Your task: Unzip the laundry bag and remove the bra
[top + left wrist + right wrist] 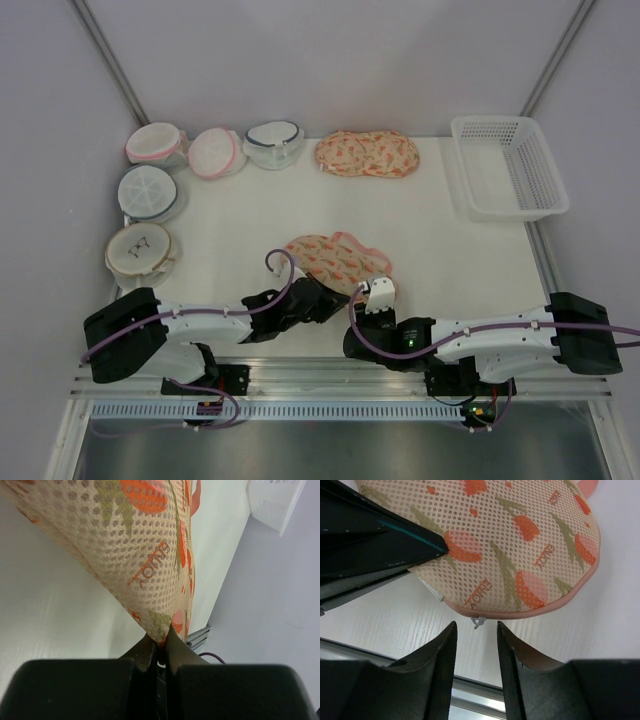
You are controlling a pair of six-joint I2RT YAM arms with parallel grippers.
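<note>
1. near the front edge of the tabletop (450, 240), between the two arms, lies the bag (335, 258). a look-alike bag (367, 155) sits at the back, well apart.
2. left jaws: closed tight on a fold of the bag's mesh cloth at its near edge. that edge appears raised off the tabletop.
3. right jaws: partly open and holding nothing, lined up just short of the zip pull (477, 622) on the pink-trimmed rim.
4. bra: not visible in any view. judged to be inside the bag, since the zip looks closed along the rim that shows.
5. handling of the bag, judged: light, soft mesh, not fragile. it folds where pinched, so it will likely slide or bunch when the zip is drawn unless it is anchored.
6. zip pull, judged: small, thin and likely slippery. take it squarely between the fingertips and draw it along the rim, away from the left hold.
7. bra, once reached, judged: soft and limp. take it by the main body of cloth, not a loose end.
</note>
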